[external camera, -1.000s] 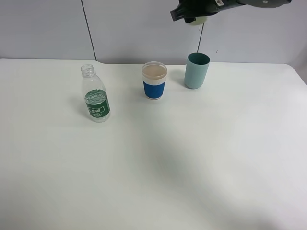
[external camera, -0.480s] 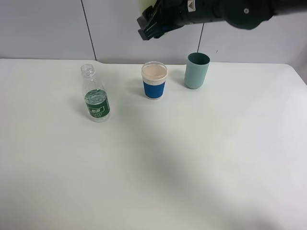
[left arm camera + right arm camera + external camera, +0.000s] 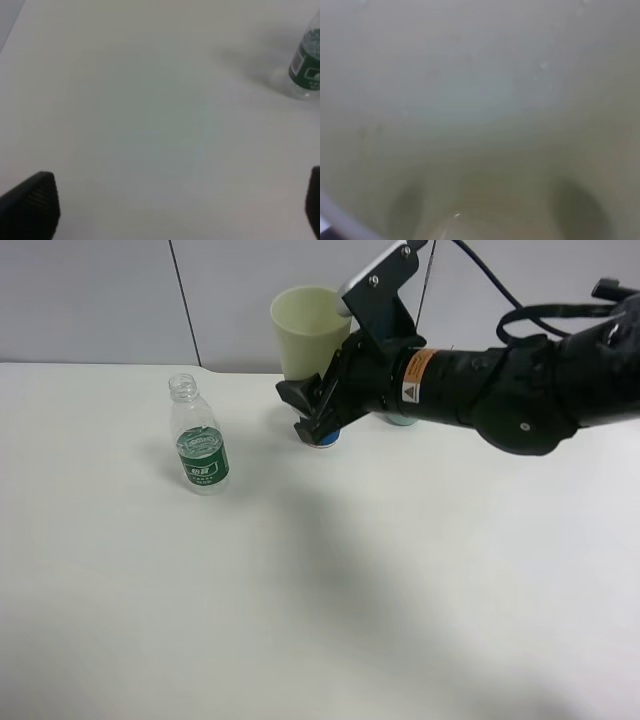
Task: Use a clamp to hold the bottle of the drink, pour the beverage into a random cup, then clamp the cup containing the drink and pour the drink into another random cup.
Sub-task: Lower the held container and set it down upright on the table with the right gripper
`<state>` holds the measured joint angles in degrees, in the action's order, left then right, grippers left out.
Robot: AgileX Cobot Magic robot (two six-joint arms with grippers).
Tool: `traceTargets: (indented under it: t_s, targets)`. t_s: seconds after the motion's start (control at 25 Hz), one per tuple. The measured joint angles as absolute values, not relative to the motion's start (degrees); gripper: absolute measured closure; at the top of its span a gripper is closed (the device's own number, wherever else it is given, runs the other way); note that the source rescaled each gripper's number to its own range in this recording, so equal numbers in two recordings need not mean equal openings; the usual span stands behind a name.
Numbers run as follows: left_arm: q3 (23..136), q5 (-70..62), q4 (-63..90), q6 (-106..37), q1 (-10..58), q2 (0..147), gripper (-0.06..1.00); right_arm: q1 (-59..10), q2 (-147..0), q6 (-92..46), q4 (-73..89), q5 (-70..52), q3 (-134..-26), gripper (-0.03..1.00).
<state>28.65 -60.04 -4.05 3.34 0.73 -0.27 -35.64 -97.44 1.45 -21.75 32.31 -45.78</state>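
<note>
Spanning the whole scene, the white surface [image 3: 320,590] is carrying the task's things. Right arm [image 3: 500,390] is reaching in from the right side, across the middle of the high view, and is covering most of the two cups at the rear. Pale yellow cup [image 3: 308,330] is sitting upright above the right hand [image 3: 315,410], carried in it, mouth facing up; the right wrist view is filling entirely with the cup's pale inner wall [image 3: 480,100], blurred. The right hand is clenched on this cup, though the fingers are not separable in the high view. Bottle [image 3: 200,440], clear with a green label and no cap, is standing upright to the left, well apart from the arm. Blue-banded cup [image 3: 326,439] is showing only a sliver under the hand; teal cup [image 3: 402,421] likewise just a bit. Left hand [image 3: 175,200] is hovering released, fingertips [image 3: 35,200] wide apart, bottle [image 3: 307,70] near.
</note>
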Motion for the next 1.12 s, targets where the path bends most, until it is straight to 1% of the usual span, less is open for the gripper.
traceTargets:
  t_s: [0.2,0.24,0.28,0.4,0.6,0.84,1.12]
  targets:
    - [28.65,-60.04,-4.05,3.34,0.73,-0.27,-0.06,-35.64,-100.21,0.0,-20.64,40.86,-38.51,0.95]
    - [28.65,-60.04,-4.05,3.34,0.73,-0.27,-0.06,-35.64,-100.21,0.0,-20.64,40.86,-38.51,0.95]
    - [28.65,-60.04,-4.05,3.34,0.73,-0.27,-0.06,-35.64,-101.72,-1.51,-19.53,44.15,-36.46,0.95]
    - [28.65,-60.04,-4.05,3.34,0.73,-0.27,-0.06,-35.64,-104.2,-2.86,-17.68,48.03,-34.55,0.95]
    - [28.65,-60.04,-4.05,3.34,0.73,-0.27,-0.06,-35.51,-109.2,-3.15,-14.99,52.5,-34.06,0.95]
    - [28.65,-60.04,-4.05,3.34,0.73,-0.27,-0.06,-33.37,-117.57,-3.09,-14.0,65.06,-34.12,0.95]
    - [28.65,-60.04,-4.05,3.34,0.73,-0.27,-0.06,-33.17,-123.57,-3.09,-13.09,66.94,-34.12,0.95]
